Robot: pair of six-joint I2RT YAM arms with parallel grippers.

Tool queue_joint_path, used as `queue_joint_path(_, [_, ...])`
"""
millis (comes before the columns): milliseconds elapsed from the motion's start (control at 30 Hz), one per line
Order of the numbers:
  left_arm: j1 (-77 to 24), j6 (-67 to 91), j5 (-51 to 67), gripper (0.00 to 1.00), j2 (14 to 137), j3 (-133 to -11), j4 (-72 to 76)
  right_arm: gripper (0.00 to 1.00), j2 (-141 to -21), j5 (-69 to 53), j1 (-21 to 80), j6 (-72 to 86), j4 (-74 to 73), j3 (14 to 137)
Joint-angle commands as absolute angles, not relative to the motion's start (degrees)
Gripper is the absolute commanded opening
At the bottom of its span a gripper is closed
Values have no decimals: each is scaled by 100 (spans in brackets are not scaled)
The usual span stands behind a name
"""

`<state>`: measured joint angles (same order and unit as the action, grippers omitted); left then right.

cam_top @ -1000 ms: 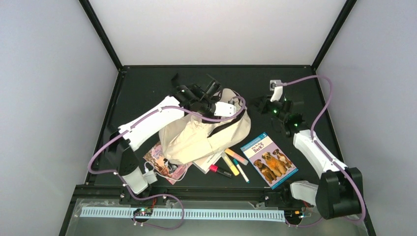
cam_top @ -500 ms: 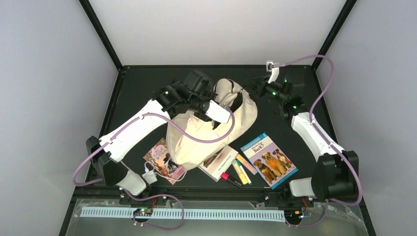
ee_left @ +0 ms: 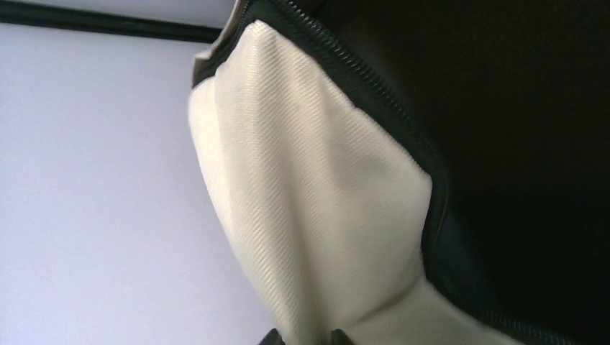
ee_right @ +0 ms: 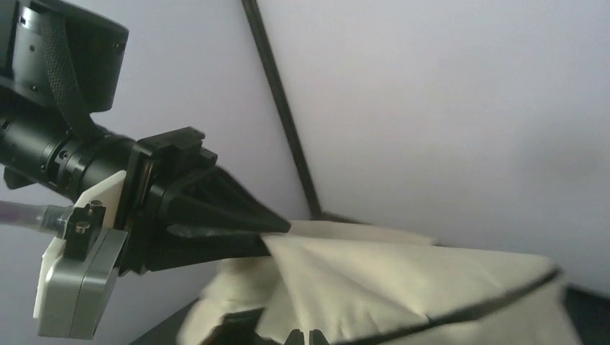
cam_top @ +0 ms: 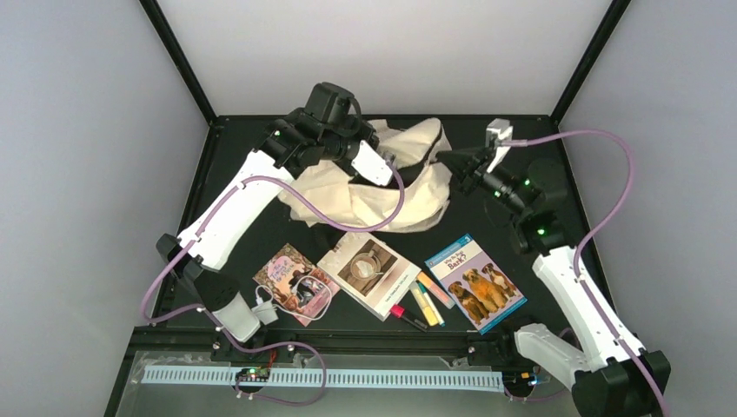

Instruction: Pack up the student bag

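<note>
Black table, back end: left gripper and right gripper are each pinching the bag cloth, holding it up between them.

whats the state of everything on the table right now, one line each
backpack: held up at the far side by both grippers, zip open
left gripper: shut on the backpack's cloth
right gripper: shut on the backpack's cloth
dog book: closed, flat, cover up
cup book: closed, flat, cover up
pink book: closed, flat, white cable across it
pens: lying loose beside the cup book
</note>
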<state>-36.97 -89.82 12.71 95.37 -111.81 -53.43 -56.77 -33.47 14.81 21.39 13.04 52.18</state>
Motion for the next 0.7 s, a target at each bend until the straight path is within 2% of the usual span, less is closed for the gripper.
queue_joint_path(0, [-3746, -8834, 1578, 41, 9111, -10201, -5468, 1, -5650, -3075, 1935, 2464, 1493, 4307])
queue_joint_path(33, [-3763, -8516, 1684, 63, 8988, -9916, -5338, 1, -5702, -3076, 2074, 2569, 1551, 4161])
queue_joint_path(67, [-3777, -8158, 1807, 77, 8892, -9652, -5198, 1, -5752, -3076, 2215, 2656, 1623, 4044])
queue_joint_path(133, [-3792, -7474, 2046, 96, 8739, -9168, -4896, 1, -5817, -3096, 2391, 2911, 1919, 3764])
queue_joint_path(167, [-3819, -7206, 2134, 98, 8601, -8857, -4677, 1, -5830, -3120, 2420, 3080, 2120, 3599])
queue_joint_path(333, [-4055, -6124, 1951, 99, 7786, -6962, -2738, 1, -5847, -3100, 2450, 3340, 2362, 3323])
queue_joint_path(367, [-4060, -5938, 2025, 96, 7742, -6788, -2326, 1, -5838, -3109, 2452, 3320, 2319, 3329])
queue_joint_path(433, [-4061, -5495, 2083, 78, 7908, -7002, -1932, 1, -5790, -3120, 2452, 3302, 2207, 3333])
queue_joint_path(467, [-4053, -5140, 2087, 74, 8049, -7184, -1780, 1, -5730, -3097, 2454, 3291, 2147, 3320])
queue_joint_path(567, [-4142, -4891, 2555, 80, 8261, -7386, -1689, 1, -5514, -2953, 2450, 3313, 2057, 3238])
queue_joint_path(667, [-4471, -4881, 2716, 80, 8338, -7255, -1890, 1, -5390, -2800, 2452, 3306, 1880, 3274])
